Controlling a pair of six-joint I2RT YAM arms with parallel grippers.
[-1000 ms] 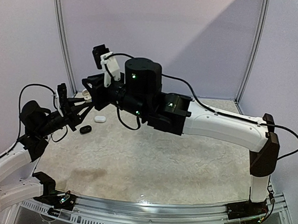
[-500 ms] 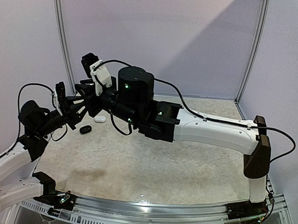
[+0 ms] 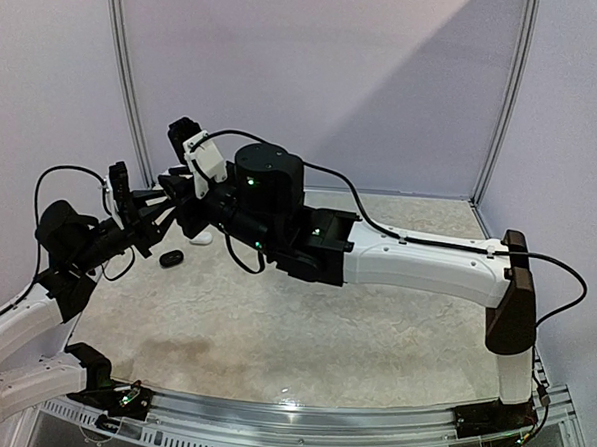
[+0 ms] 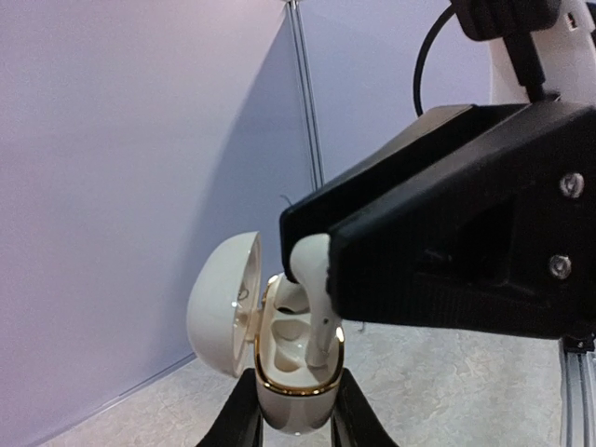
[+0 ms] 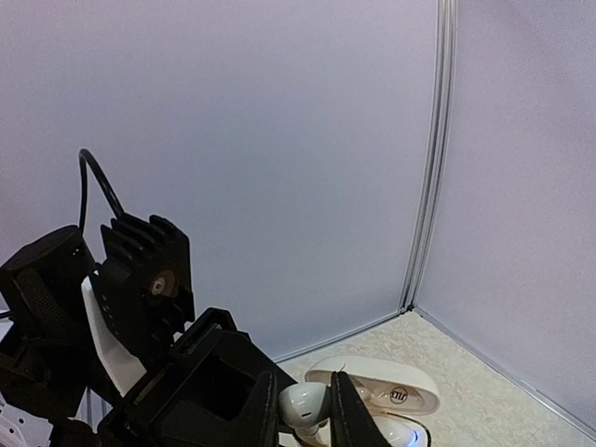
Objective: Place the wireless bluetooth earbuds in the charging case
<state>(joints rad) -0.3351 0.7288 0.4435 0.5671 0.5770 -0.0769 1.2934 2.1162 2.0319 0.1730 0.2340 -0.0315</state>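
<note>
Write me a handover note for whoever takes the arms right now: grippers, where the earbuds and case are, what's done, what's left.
Left gripper: shut on the charging case, raised, lid open.
Right gripper: shut on a white earbud, stem tip entering a slot of the case, not yet seated.
On the table: a black pill-shaped item and a white one beside it, far left.
Done: one bud seated that I can see.
Left: push this bud home and release.
</note>
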